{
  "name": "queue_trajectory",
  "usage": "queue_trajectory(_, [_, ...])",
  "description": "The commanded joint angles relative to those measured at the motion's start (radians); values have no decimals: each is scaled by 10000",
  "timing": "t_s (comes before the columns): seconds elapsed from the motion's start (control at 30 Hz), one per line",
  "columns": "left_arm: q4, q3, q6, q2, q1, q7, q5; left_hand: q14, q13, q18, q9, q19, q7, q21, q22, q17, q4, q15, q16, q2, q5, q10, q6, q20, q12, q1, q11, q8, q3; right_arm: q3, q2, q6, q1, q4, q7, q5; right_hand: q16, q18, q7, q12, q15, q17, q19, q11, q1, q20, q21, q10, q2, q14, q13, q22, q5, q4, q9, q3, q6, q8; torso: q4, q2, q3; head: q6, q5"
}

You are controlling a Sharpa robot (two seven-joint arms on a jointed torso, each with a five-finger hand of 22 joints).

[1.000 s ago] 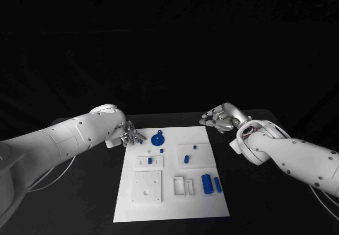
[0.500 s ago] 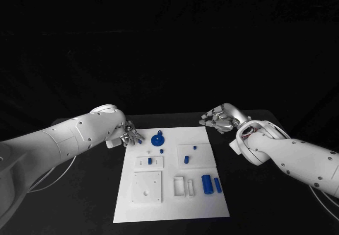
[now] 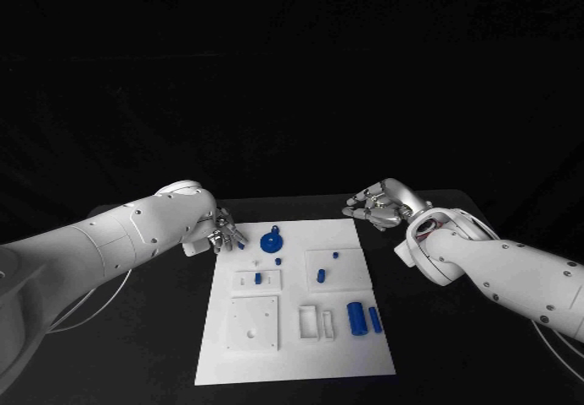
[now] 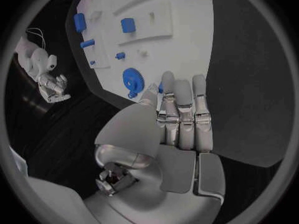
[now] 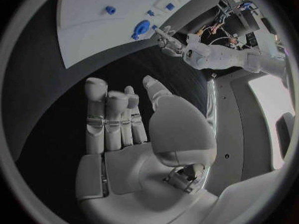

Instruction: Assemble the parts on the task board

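Note:
The white task board point(image 3: 298, 346) lies mid-table. A blue toothed disc point(image 3: 272, 241) point(image 4: 131, 77) sits near its far edge. Small blue pegs point(image 3: 320, 273) stand mid-board, and a thick blue cylinder point(image 3: 357, 316) lies nearer me. My left hand point(image 3: 223, 236) point(image 4: 181, 119) hovers at the board's far left corner with curled fingers. A small blue part point(image 3: 240, 245) point(image 4: 161, 88) is pinched between its thumb and a finger. My right hand point(image 3: 375, 207) point(image 5: 124, 134) hangs past the far right corner, off the board, its fingers apart and holding nothing.
White raised blocks point(image 3: 255, 321) and slotted holders point(image 3: 316, 321) sit on the near half of the board. Black table point(image 3: 134, 337) surrounds the board on all sides. My right forearm point(image 3: 487, 266) stretches along the board's right side.

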Motion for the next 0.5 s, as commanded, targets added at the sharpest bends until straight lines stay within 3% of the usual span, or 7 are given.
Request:
queue_trajectory(0.03, [31,-7,-1,29,-24,90,76,0,-26,-149,139,-54,-35,69,225,16,-173,-79,60,-19,555,237,143,-21,-77,201,-22,82,26,5,9,68,-1,1,87,-58,11,100,-4,-14,-15,5,71,9,36,6,15,-41,-27,-34,15,618,35,11,-3,26,-68,-37,-1,2,2,3,10])
queue_trajectory(0.37, [71,-7,-129,10,-27,50,77,84,-104,-149,825,-120,-129,431,234,96,-800,-144,153,-19,1529,392,529,-102,-105,287,-91,90,345,5,12,69,-1,-2,90,-58,11,101,-5,-16,-15,6,71,9,21,7,15,-42,-28,-33,15,617,44,18,-3,22,-65,-36,-1,9,4,28,13])
queue_trajectory(0.5, [113,-7,-298,-7,-27,23,77,175,-84,-149,1400,-179,-208,761,227,201,-1002,-195,242,-129,1970,422,727,-153,118,-9,-142,86,577,5,13,67,-1,-3,91,-58,11,101,-5,-16,-15,6,71,9,21,7,15,-42,-28,-33,15,617,44,18,-3,22,-65,-36,-8,4,6,38,9])
